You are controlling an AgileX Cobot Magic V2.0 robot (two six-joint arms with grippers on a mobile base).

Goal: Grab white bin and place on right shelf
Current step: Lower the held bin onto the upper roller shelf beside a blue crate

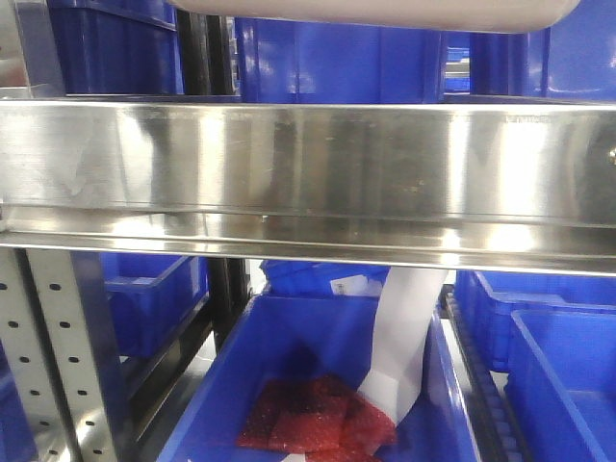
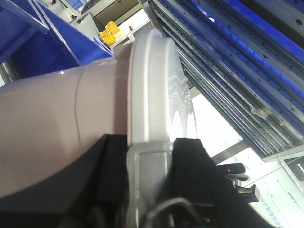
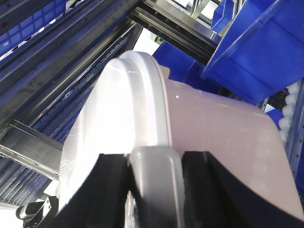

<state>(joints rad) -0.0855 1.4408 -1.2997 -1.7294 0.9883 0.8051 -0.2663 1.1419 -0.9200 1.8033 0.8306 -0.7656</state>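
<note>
Left wrist-mounted view: the white bin (image 2: 57, 123) fills the frame on its side. Its pinkish body is to the left and its glossy lid (image 2: 159, 80) to the right. My left gripper (image 2: 148, 164) is clamped on the grey handle (image 2: 148, 156) at the lid's edge, with one black finger (image 2: 111, 166) pressed against each side of it.

From the right wrist I see the other end of the white bin (image 3: 223, 142). There my right gripper (image 3: 156, 183) is closed the same way on a second grey handle (image 3: 154, 173), with a black finger (image 3: 204, 185) tight beside it.

In the front-facing view only the pale underside of the white bin (image 1: 385, 12) shows, at the very top. It is above the wide shiny front rail (image 1: 308, 164) of the right shelf and not touching the rail. I cannot tell whether it rests on anything further back.

Blue bins (image 1: 327, 58) stand behind it on that level. A perforated post (image 1: 48, 356) runs down at the lower left. Below the rail, an open blue bin (image 1: 289, 346) holds red packets (image 1: 318, 414) and a white paper strip (image 1: 404, 337).
</note>
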